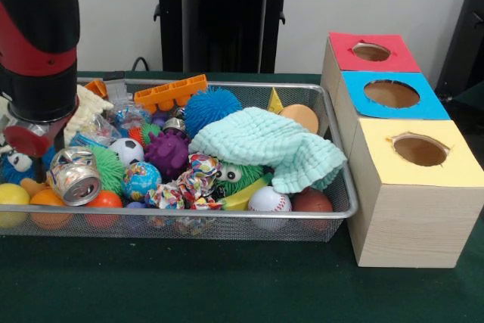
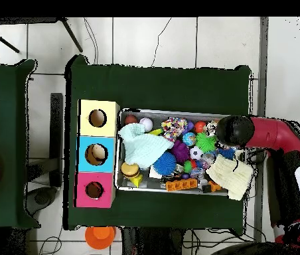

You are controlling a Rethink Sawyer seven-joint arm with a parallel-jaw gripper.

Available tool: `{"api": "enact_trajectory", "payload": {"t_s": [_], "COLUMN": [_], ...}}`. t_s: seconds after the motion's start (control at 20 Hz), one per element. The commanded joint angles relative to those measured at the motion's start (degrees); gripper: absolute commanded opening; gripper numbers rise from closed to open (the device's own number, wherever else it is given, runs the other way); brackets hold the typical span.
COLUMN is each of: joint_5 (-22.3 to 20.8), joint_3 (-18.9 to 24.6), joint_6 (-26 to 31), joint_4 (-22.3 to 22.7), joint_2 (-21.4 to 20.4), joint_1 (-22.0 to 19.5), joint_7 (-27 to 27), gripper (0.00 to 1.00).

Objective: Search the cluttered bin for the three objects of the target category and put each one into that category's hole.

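The wire mesh bin [image 1: 333, 122] is full of toys and also shows in the overhead view [image 2: 119, 174]. My arm comes down over the bin's left end in the front view. The gripper [image 1: 32, 149] is low among the toys there, by a crushed silver can [image 1: 74, 178]. In the overhead view the arm's head [image 2: 235, 131] covers it. No tan and orange-brown plush toy shows; it is hidden or out of view. The red-topped box's hole [image 1: 371, 51] is at the far end of the row of boxes and also shows in the overhead view [image 2: 94, 190].
A mint knitted cloth [image 1: 268, 145] covers the bin's right part, a cream one [image 2: 231, 176] lies by the arm. Blue [image 1: 212, 107] and purple [image 1: 166, 153] puffer balls, small balls and an orange toy [image 1: 170, 92] fill the bin. The blue-topped [image 1: 391, 94] hole adjoins the red one; the yellow-topped one is past the blue.
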Motion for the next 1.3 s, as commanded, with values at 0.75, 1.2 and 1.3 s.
{"api": "enact_trajectory", "payload": {"t_s": [0.75, 1.2, 1.3], "joint_5": [-6.22, -7.25, -7.78], "joint_3": [2.87, 2.14, 1.62], "joint_6": [0.26, 1.53, 1.24], "joint_4": [-6.65, -8.98, -9.23], "joint_2": [6.32, 8.04, 8.26], "joint_1": [-1.15, -0.68, -0.25], "joint_7": [-13.64, -13.08, -12.54], "gripper": [1.0, 1.0, 1.0]}}
